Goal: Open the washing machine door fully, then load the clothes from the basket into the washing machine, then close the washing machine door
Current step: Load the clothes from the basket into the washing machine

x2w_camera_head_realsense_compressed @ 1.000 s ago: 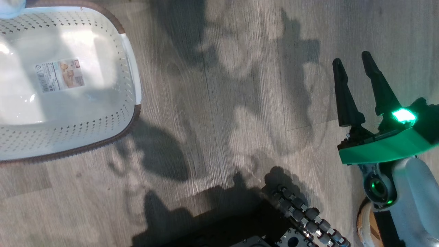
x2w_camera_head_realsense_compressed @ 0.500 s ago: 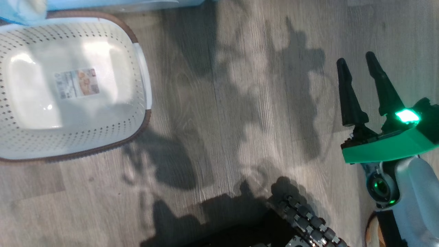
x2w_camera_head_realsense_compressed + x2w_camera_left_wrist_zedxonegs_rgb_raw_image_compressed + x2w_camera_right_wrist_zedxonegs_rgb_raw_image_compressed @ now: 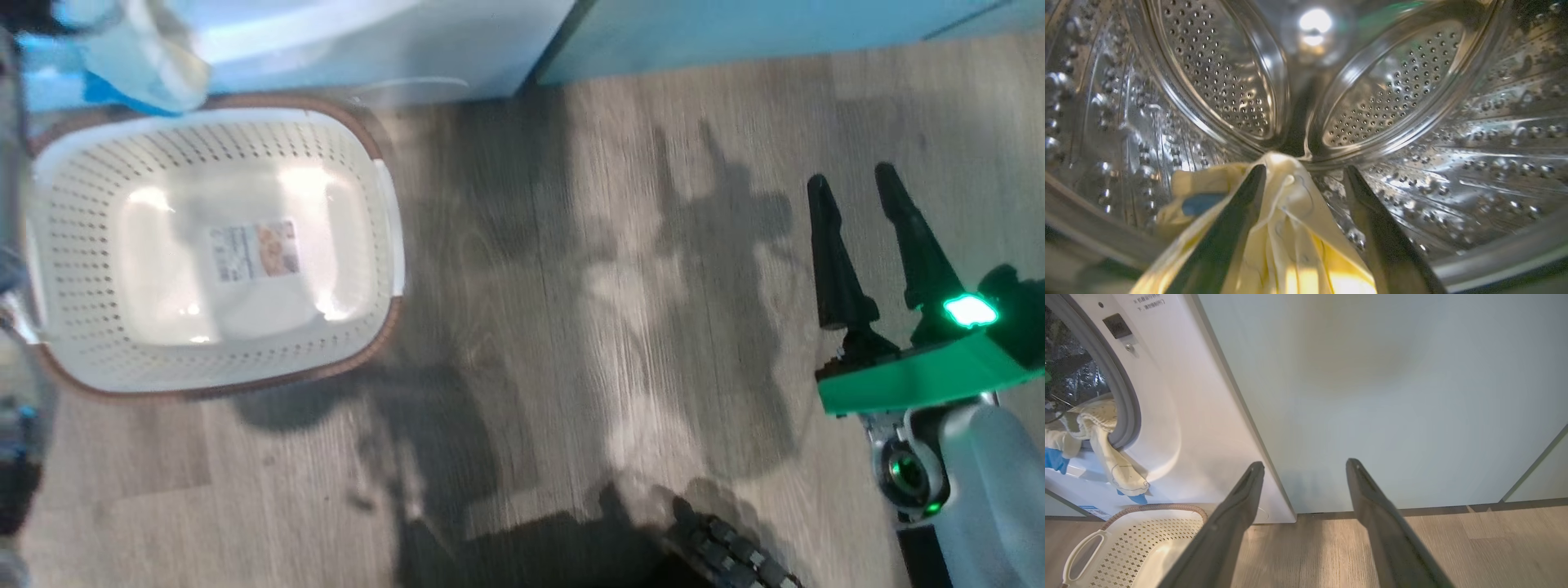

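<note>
Both jaws stand apart. The left gripper (image 3: 1304,171) is inside the steel drum (image 3: 1404,81), pale yellow clothes (image 3: 1294,228) lying loose between its fingers. The right gripper (image 3: 851,180) is empty above the floor (image 3: 571,245). The one basket (image 3: 77,245) is empty, its long axis across the head view. Perhaps two pieces hang over the washing machine (image 3: 1180,416) rim. Since a second ago the head camera has swung upward, and the basket stays empty.

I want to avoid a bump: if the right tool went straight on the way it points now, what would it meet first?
Most likely the pale green cabinet front, beside the washing machine; the right tool has nothing else ahead of it, though depth is unclear.
</note>
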